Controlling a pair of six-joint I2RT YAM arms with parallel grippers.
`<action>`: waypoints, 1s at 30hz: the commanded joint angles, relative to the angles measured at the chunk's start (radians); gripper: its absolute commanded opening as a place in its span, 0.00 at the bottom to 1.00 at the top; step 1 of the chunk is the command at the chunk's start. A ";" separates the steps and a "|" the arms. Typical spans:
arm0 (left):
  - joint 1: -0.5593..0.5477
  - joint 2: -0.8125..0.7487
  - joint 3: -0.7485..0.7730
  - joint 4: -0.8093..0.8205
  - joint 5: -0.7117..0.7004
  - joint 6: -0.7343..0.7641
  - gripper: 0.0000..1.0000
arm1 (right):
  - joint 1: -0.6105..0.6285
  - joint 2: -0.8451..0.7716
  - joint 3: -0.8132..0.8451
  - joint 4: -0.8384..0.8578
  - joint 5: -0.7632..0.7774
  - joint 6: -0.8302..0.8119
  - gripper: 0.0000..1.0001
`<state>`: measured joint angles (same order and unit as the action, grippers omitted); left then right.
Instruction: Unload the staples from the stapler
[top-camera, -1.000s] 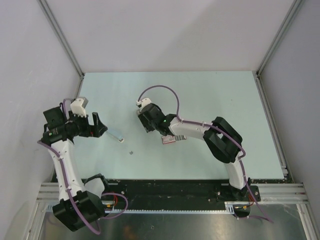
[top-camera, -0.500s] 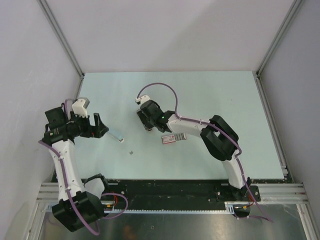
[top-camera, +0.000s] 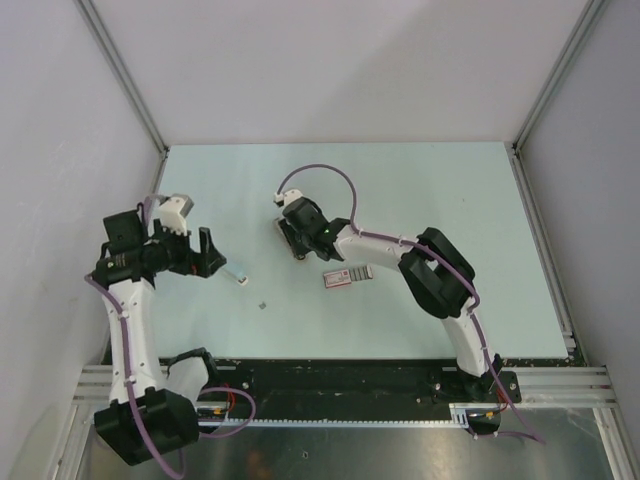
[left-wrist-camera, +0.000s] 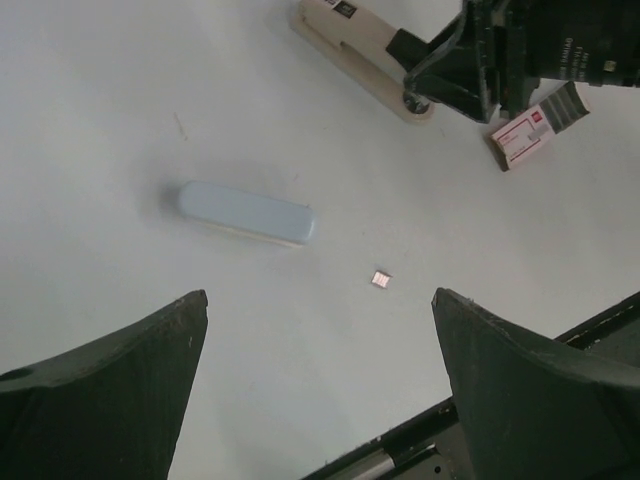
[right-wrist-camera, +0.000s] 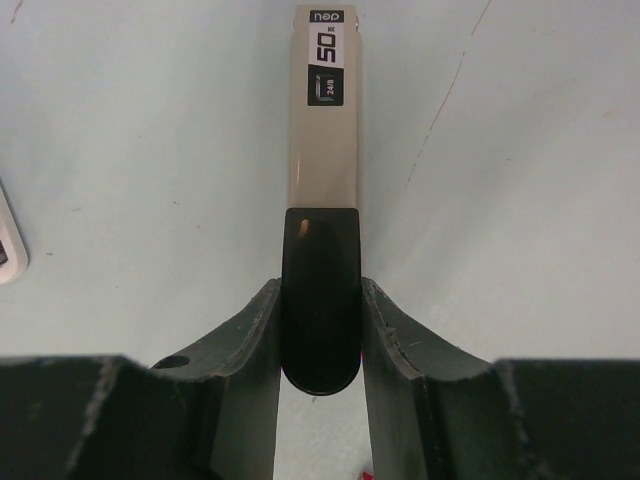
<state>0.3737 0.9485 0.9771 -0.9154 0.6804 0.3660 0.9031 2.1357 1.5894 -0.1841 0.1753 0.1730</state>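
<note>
A long beige stapler (right-wrist-camera: 323, 150) with a black rear end and a "50" label lies on the table. My right gripper (right-wrist-camera: 320, 300) is shut on that black end, fingers pressed on both sides. It shows in the top view (top-camera: 297, 243) left of centre. The stapler also shows in the left wrist view (left-wrist-camera: 355, 55). A small pink-red and grey striped box (top-camera: 345, 276) lies flat just right of the gripper, also in the left wrist view (left-wrist-camera: 535, 125). My left gripper (top-camera: 205, 256) is open and empty above the table, its jaws wide apart (left-wrist-camera: 320, 300).
A thin pale grey-blue bar (left-wrist-camera: 247, 213) lies between the grippers, in the top view (top-camera: 234, 273) too. A tiny square metallic piece (left-wrist-camera: 381, 280) lies near it toward the front (top-camera: 261, 305). The black base rail (top-camera: 350, 375) runs along the near edge.
My right arm has barely moved. My left arm has shifted slightly right, its gripper still open.
</note>
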 joint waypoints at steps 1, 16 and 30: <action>-0.104 0.006 0.006 0.014 -0.032 -0.029 0.98 | -0.019 -0.008 0.054 0.016 -0.043 0.068 0.02; -0.448 0.209 -0.005 0.233 -0.077 -0.213 0.89 | -0.012 -0.288 -0.160 0.219 0.056 0.314 0.00; -0.614 0.417 0.054 0.300 -0.050 -0.278 0.78 | 0.010 -0.270 -0.195 0.205 0.119 0.369 0.00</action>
<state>-0.2348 1.3701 0.9783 -0.6594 0.6064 0.1497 0.9066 1.8683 1.3876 -0.0441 0.2401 0.5278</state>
